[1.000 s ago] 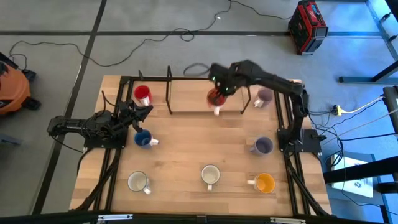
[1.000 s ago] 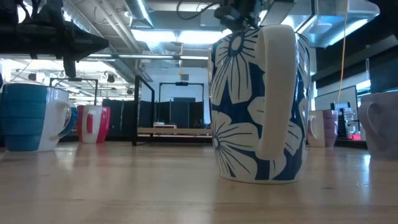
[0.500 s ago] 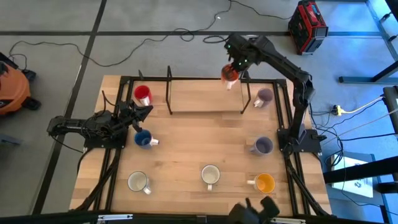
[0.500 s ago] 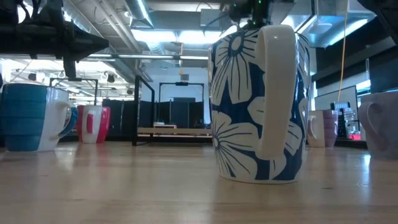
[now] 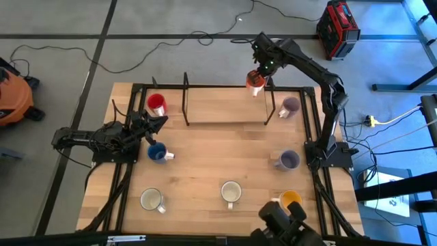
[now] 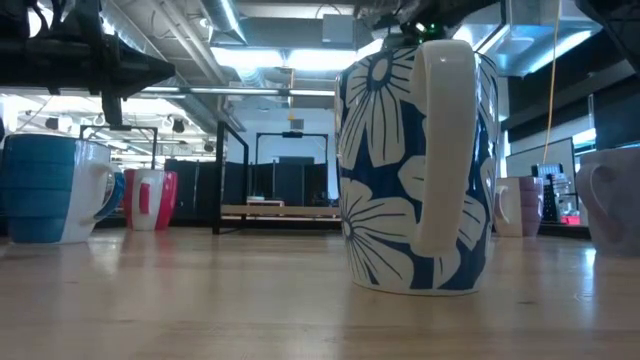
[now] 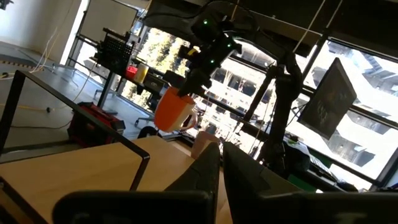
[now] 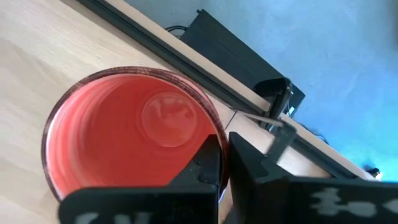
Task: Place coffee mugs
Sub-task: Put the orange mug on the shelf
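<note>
Orange mug (image 5: 255, 81) was clamped by right gripper (image 5: 260, 70), upper centre of frame; left gripper (image 5: 158, 124) closed empty; no legible writing.

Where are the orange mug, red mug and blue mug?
orange mug (image 5: 255, 81): high view, on its rim, held by the right hand.
red mug (image 5: 157, 104): high view, on its opening.
blue mug (image 5: 157, 152): high view, on its opening.

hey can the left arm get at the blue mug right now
Probably yes. The left gripper rests shut just behind the blue mug, with bare table between them; it would need to open first.
</note>
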Robot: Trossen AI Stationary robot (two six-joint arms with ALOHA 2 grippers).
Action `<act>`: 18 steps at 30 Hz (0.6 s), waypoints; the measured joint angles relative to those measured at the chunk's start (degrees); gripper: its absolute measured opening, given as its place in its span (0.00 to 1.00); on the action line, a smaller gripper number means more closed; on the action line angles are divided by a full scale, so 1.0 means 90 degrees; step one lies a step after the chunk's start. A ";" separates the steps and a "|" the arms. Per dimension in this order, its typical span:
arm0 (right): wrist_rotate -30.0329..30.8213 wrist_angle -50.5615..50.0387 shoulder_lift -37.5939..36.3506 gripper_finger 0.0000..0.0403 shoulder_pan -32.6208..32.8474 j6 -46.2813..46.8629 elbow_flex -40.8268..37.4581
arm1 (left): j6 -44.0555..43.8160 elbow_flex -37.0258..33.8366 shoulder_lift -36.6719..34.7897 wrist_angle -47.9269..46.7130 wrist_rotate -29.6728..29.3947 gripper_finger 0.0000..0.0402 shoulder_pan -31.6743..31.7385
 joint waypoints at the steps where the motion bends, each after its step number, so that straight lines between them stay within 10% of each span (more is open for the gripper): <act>1: -0.0034 0.0108 0.0002 0.00 -0.0001 -0.0002 -0.0091 | 0.0000 0.0000 0.0000 -0.0002 0.0000 0.04 0.0002; 18: -0.0086 0.0674 -0.0003 0.00 -0.0038 -0.0027 -0.1162 | 0.0007 -0.0002 -0.0002 0.0032 0.0000 0.04 0.0000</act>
